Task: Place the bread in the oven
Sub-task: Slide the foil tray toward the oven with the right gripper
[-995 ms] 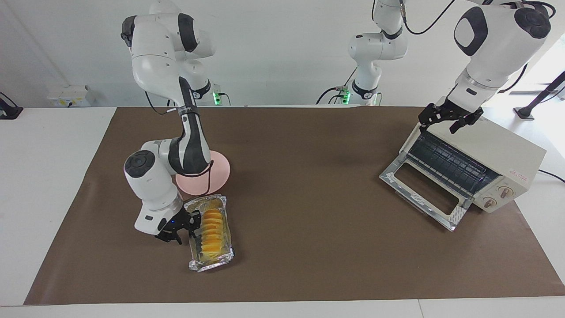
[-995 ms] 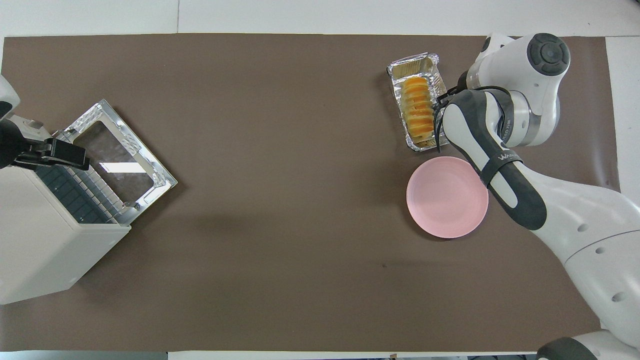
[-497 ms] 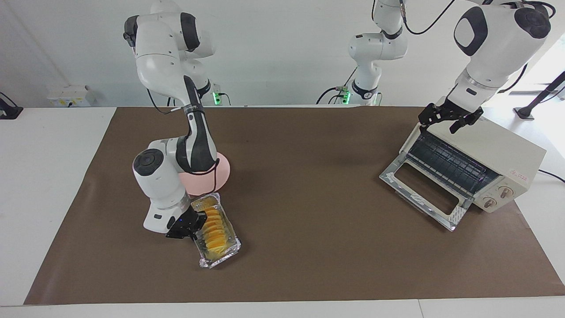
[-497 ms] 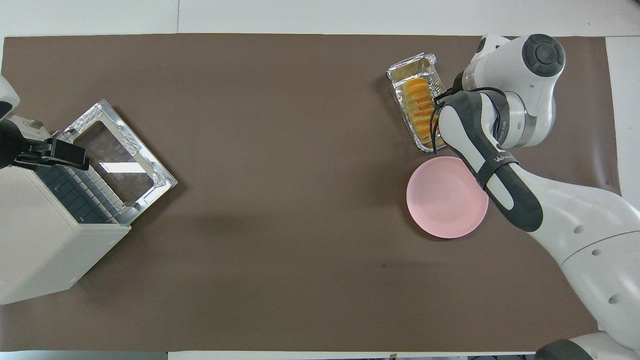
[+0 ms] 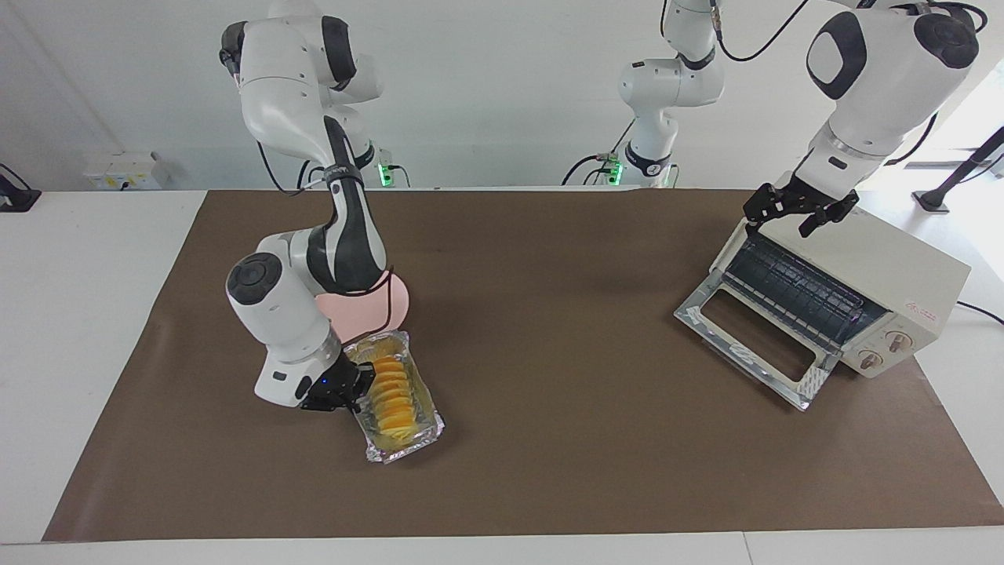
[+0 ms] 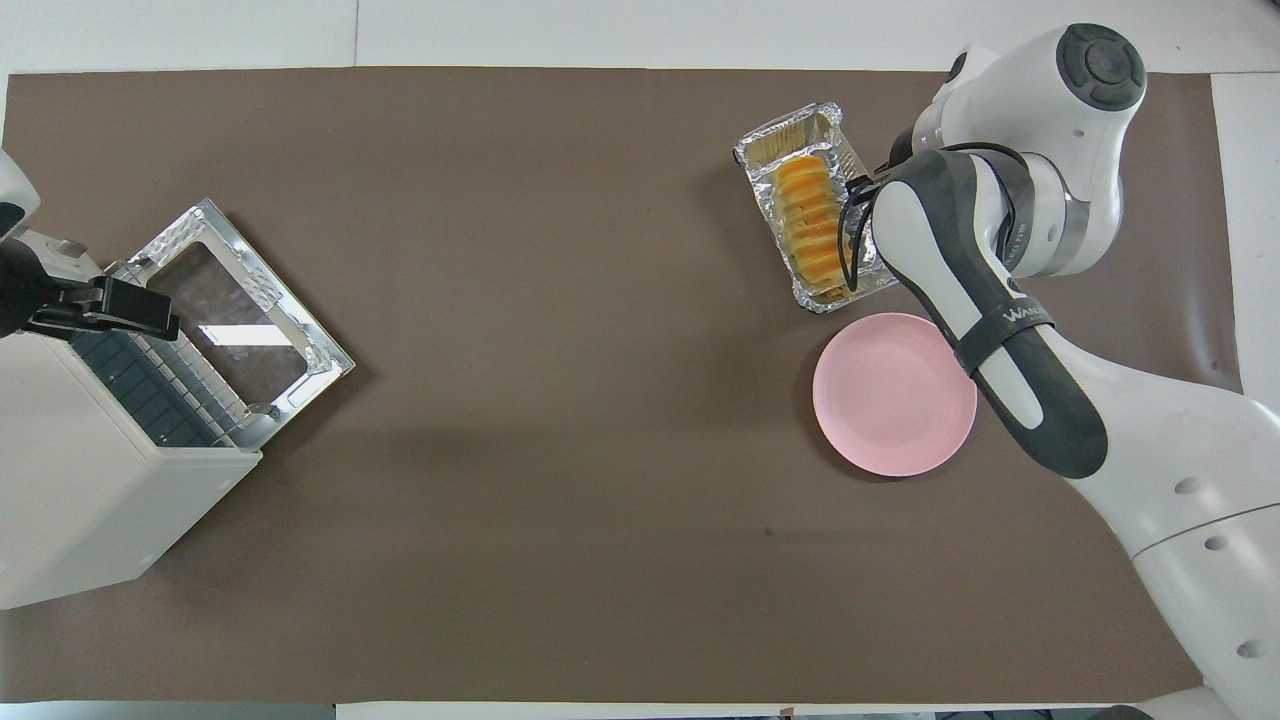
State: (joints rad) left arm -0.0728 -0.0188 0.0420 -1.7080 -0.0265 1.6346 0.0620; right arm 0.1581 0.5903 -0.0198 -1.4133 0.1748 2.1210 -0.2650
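The bread (image 5: 390,394) (image 6: 808,222), a ridged golden loaf, lies in a crinkled foil tray (image 5: 427,428) (image 6: 790,125) toward the right arm's end of the table. My right gripper (image 5: 345,384) (image 6: 858,205) is shut on the tray's long rim; the arm hides most of it from overhead. I cannot tell whether the tray is off the mat. The cream oven (image 5: 886,267) (image 6: 90,500) stands at the left arm's end, its glass door (image 5: 753,345) (image 6: 240,320) dropped open and the rack showing. My left gripper (image 5: 796,212) (image 6: 120,305) waits open over the oven's top front edge.
A round pink plate (image 5: 396,302) (image 6: 890,395) lies beside the tray, nearer to the robots and partly under the right arm. A brown mat (image 5: 549,329) covers the table between tray and oven.
My right gripper closed on the tray's rim, then drew the tray with the bread toward the left arm's end, turning it slightly. The left arm and the oven stayed still.
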